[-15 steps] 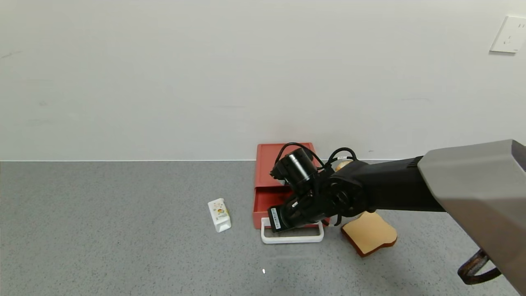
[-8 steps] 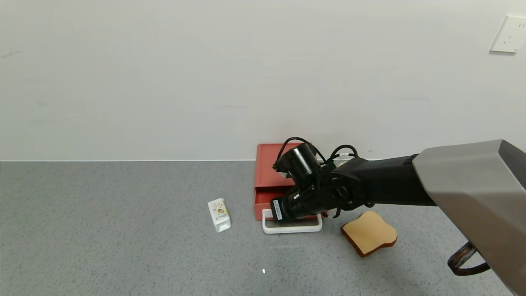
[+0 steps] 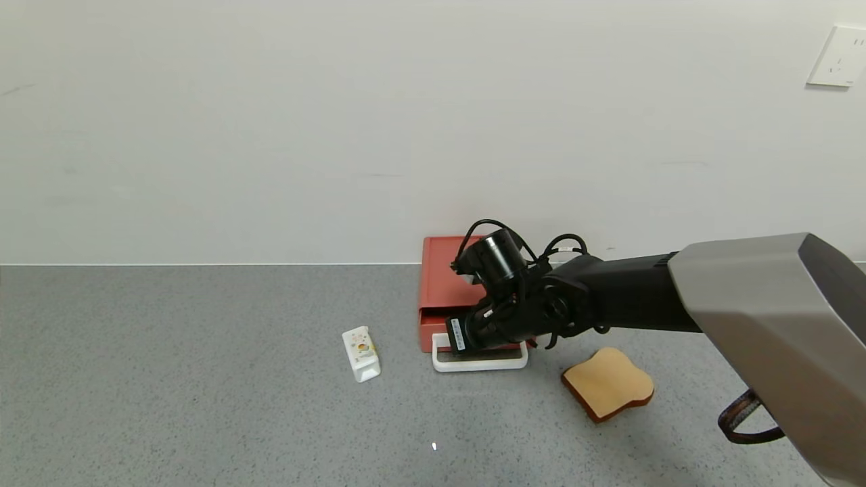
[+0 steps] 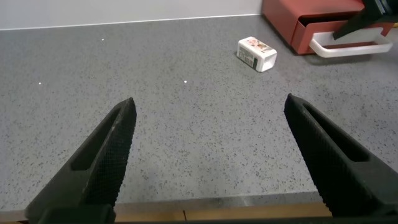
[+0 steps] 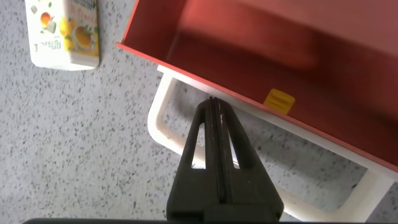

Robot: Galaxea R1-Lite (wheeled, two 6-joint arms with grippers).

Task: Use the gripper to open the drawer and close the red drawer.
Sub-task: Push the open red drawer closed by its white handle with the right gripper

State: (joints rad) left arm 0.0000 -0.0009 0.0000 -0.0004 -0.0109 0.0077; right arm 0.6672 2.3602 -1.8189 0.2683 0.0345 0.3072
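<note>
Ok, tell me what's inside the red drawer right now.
The drawer is only partly open. In the right wrist view, its visible inside is bare red plastic, plus a small yellow tab at the front wall. The right tool sits shut over the white handle. The rest stays hidden inside the box.

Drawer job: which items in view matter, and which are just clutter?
In play:
- red drawer, slightly open
- its white handle
- right gripper, shut, fingers inside the handle loop

Clutter:
- small white carton, lying on the counter to the drawer's left
- toast slice
- left gripper, open, parked away from the drawer
</note>
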